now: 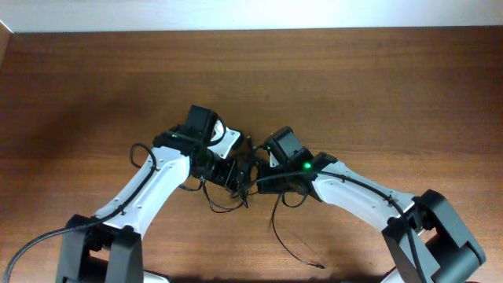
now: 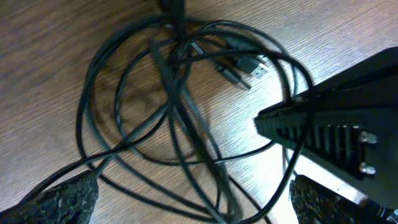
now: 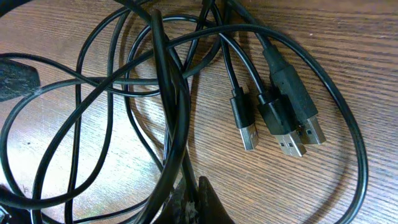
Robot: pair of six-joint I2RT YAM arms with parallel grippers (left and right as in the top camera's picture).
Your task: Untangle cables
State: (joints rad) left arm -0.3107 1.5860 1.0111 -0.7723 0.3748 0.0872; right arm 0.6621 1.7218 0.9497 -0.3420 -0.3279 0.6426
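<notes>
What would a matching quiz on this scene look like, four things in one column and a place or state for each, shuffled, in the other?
Things:
1. left gripper
2. right gripper
3. plugs
4. table

Places or states:
A. three side by side, lying flat on the wood
B. open above the cables
C. brown wood grain
D. shut on some strands

Pairs: 1-B, 2-D, 3-A, 4-C.
</notes>
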